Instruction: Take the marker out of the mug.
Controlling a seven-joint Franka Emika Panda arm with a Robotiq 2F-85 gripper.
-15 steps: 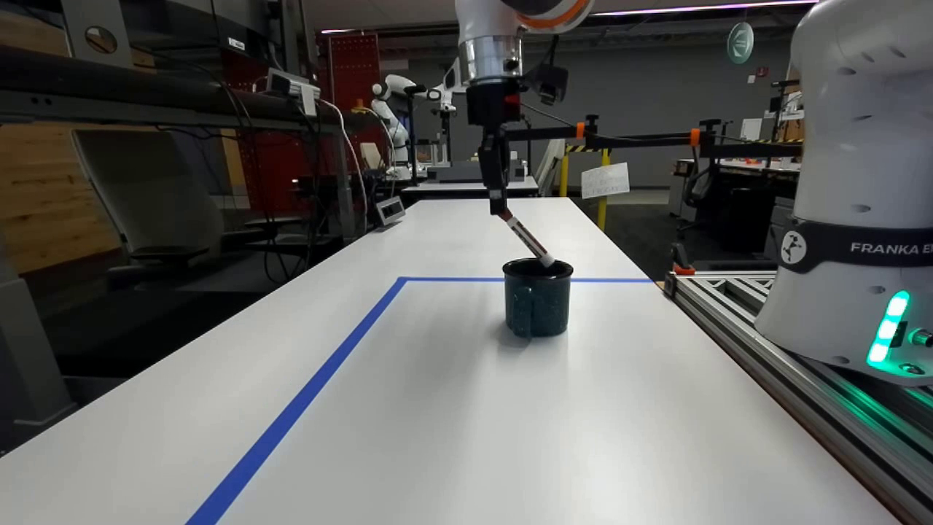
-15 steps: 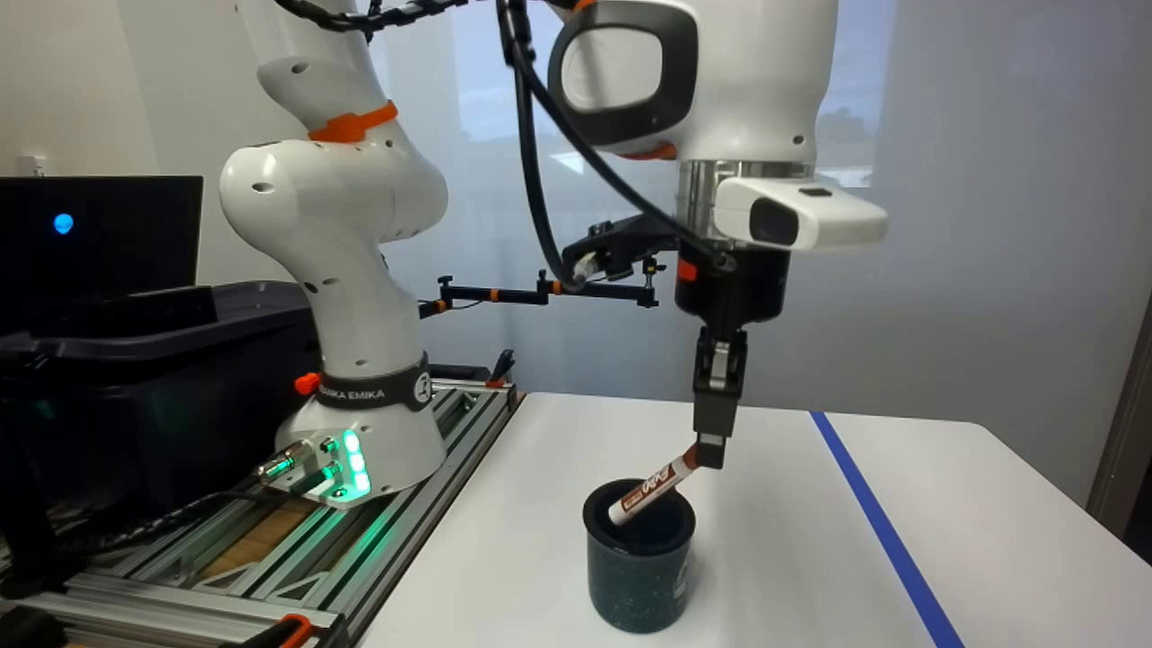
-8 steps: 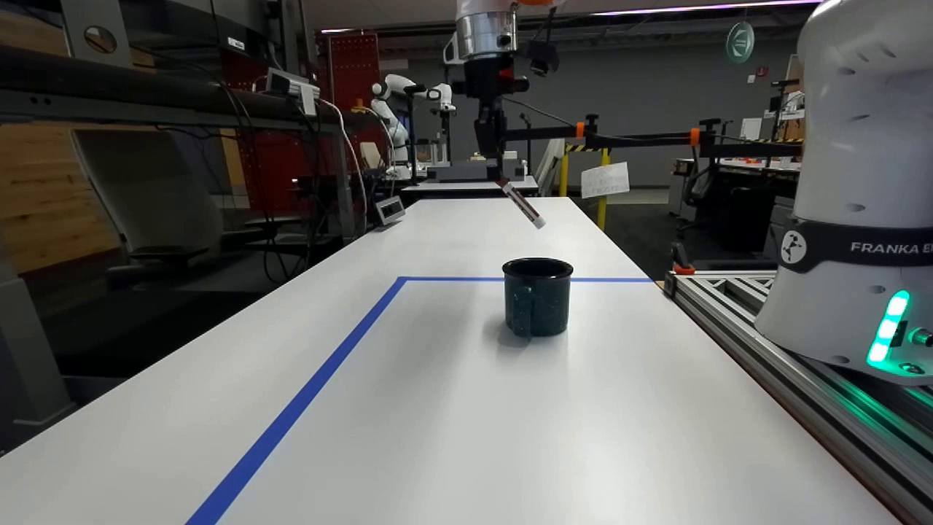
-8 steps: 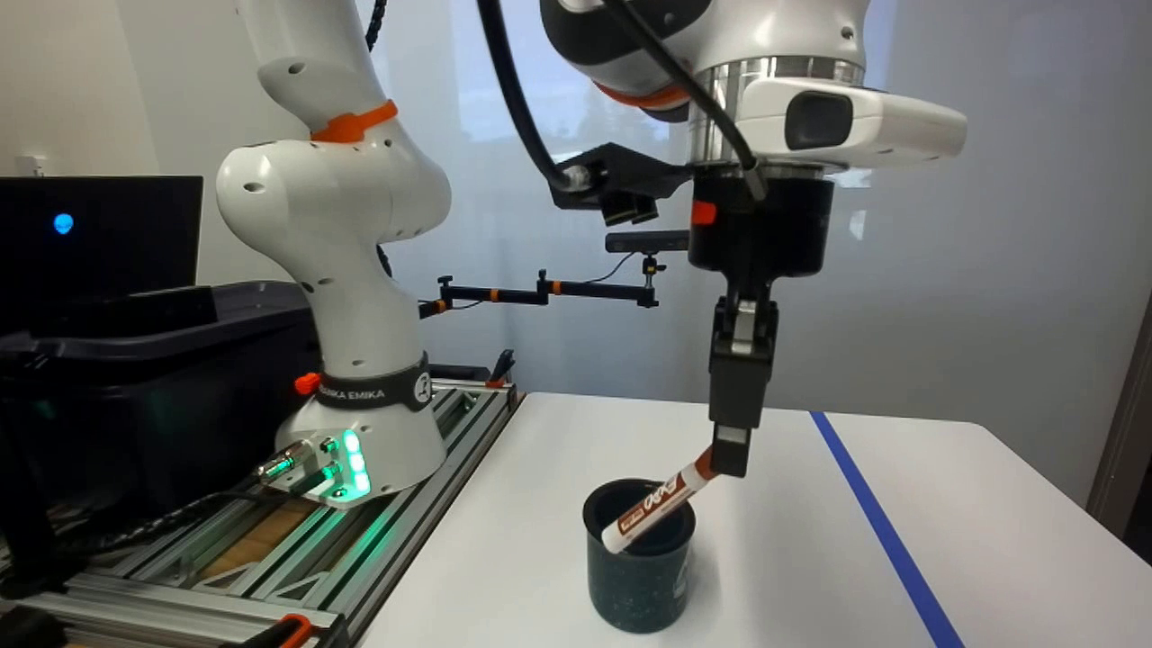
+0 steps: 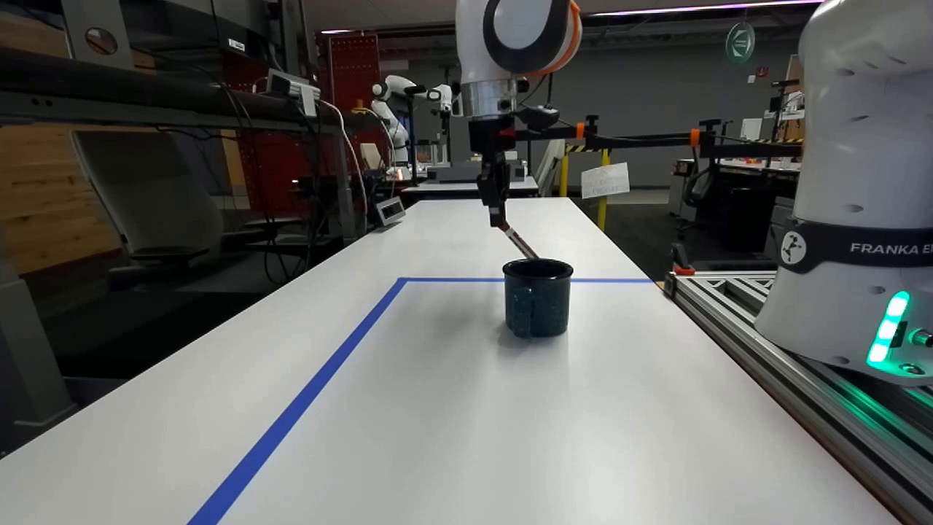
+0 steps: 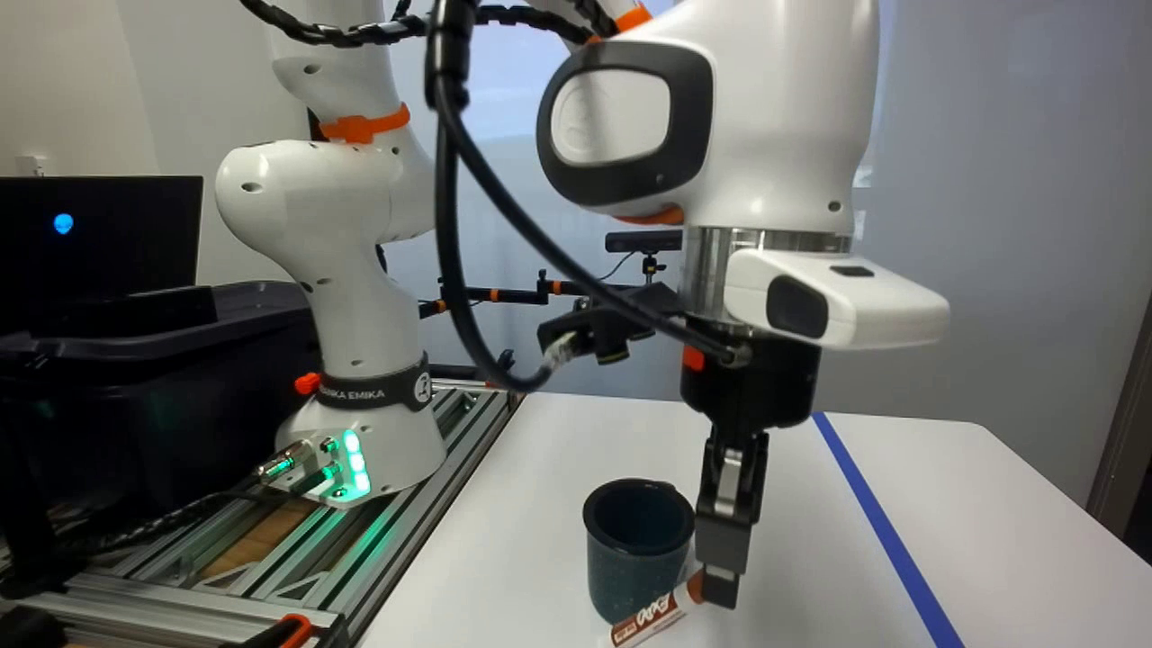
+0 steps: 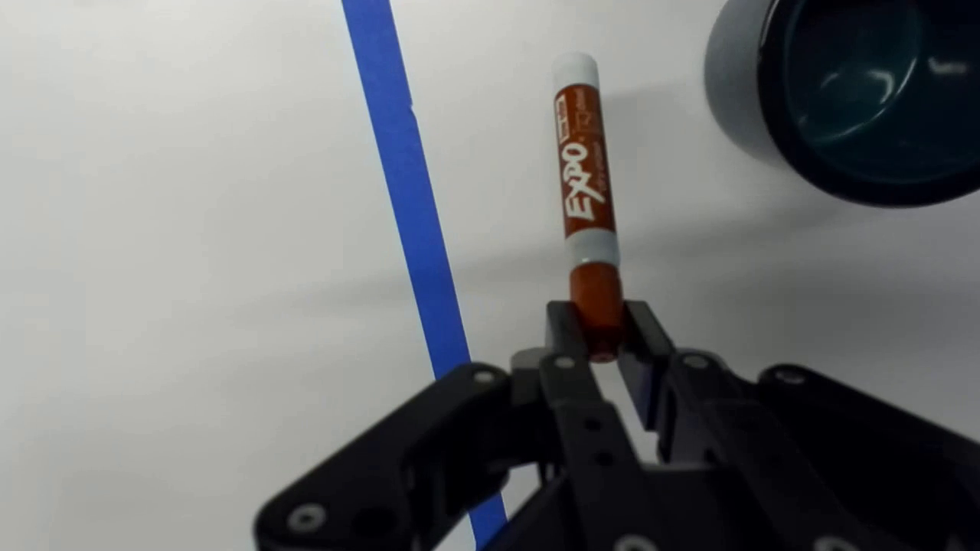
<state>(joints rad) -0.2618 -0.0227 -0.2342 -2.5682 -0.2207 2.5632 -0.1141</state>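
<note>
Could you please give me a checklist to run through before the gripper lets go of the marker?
1. Gripper closed on the marker: ok, it pinches the red-brown cap.
2. Marker out of the mug: ok, it is beside it.
3. Mug upright on the table: ok.
4. Marker level for laying down: not ok, it slants down from the grip.
5. White end touching the table: cannot tell, no view shows contact clearly.
</note>
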